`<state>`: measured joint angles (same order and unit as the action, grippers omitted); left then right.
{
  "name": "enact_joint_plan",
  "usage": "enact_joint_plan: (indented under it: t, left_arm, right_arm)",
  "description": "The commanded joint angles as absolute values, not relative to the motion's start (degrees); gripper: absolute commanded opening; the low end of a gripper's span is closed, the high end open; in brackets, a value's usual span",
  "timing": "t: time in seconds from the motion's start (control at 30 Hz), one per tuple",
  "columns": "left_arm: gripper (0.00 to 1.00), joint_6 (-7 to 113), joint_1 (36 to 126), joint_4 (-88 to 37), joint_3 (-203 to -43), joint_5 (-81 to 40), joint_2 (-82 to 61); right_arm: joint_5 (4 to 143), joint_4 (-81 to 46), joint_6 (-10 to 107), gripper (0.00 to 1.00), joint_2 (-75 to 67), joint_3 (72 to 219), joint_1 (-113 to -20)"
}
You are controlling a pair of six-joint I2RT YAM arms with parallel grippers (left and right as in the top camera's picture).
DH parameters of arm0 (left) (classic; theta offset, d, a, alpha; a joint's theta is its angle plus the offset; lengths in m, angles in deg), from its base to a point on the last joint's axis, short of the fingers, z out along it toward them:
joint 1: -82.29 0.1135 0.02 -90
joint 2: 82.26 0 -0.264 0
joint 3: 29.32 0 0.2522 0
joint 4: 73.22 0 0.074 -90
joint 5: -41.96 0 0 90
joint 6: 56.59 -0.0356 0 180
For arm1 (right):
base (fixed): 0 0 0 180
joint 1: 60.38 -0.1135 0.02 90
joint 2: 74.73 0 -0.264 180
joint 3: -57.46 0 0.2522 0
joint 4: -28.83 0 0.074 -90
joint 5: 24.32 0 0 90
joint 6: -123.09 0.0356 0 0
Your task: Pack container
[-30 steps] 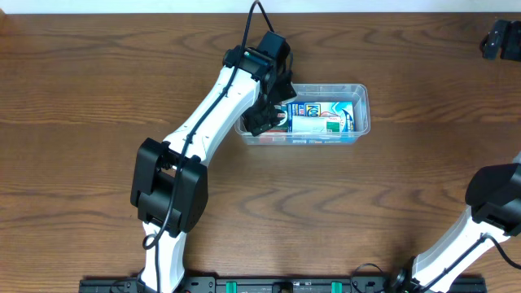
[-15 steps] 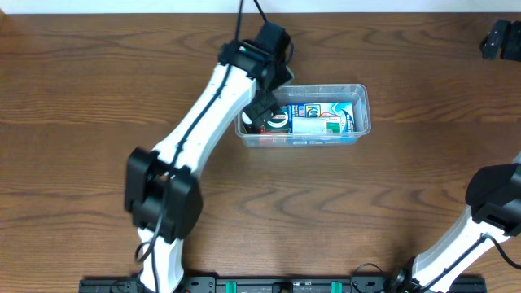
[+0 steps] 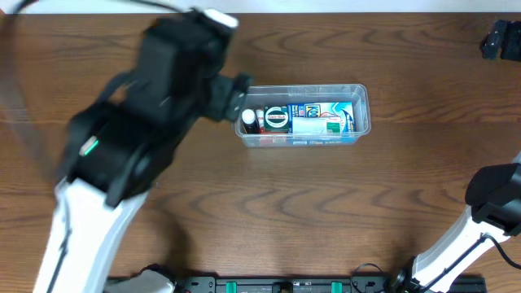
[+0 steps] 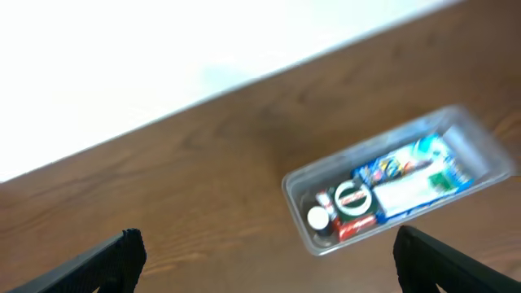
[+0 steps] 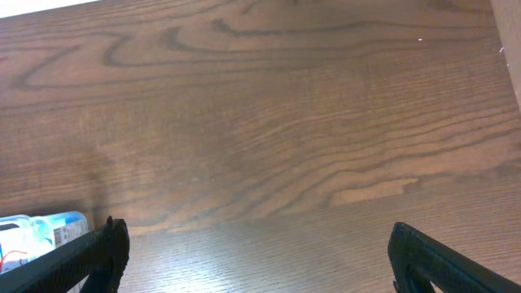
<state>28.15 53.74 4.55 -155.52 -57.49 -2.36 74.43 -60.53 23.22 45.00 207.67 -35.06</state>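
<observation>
— Where is the container (image 3: 364, 110) sitting now?
— It is lying just right of the top centre of the overhead view, long side running left to right on the table (image 3: 326, 212), and it is staying exactly where it was a second ago

— So what is changing?
— The left arm (image 3: 138, 138). A second ago it was leaning over the container's left end with its claw down in it. Now it is looming big and blurred across the upper left of the frame, and that left end is showing uncovered

— What is lying inside?
— A white-capped bottle (image 3: 249, 119) at the left end, a small green box with a round white logo (image 3: 277, 119) beside it, then blue-and-white packaging (image 3: 326, 116) filling the rest

— Is the left gripper (image 4: 269, 238) carrying anything?
— No, its fingers (image 4: 122, 252) are standing wide at the two lower corners of the wrist view, nothing between them, with the container showing in the right half

— And the right gripper (image 5: 256, 231)?
— It is gaping wide too, holding nothing, over the wood, and the right arm (image 3: 492, 199) is keeping to the lower right as before
</observation>
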Motion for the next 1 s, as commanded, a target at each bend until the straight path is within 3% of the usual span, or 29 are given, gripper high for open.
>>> enact_joint_plan:
  t: [0.0, 0.27, 0.57, 0.97]
  left_arm:
    - [0.98, 30.7, 54.0, 4.7, -155.9, -58.1, -5.7]
    - [0.98, 30.7, 54.0, 5.7, -155.9, -58.1, -13.9]
    - [0.98, 31.2, 54.1, 24.8, -155.9, -53.9, -21.8]
    - [0.98, 31.1, 67.7, 28.0, -152.4, -47.1, -40.7]
  right_arm:
    - [74.5, -60.6, 23.8, 0.99, 44.3, 208.3, -34.8]
    - [74.5, -60.6, 23.8, 0.99, 44.3, 208.3, -34.8]
    - [74.5, -60.6, 23.9, 0.99, 44.3, 208.3, -34.8]
    - [74.5, -60.6, 23.8, 0.99, 44.3, 208.3, -34.8]
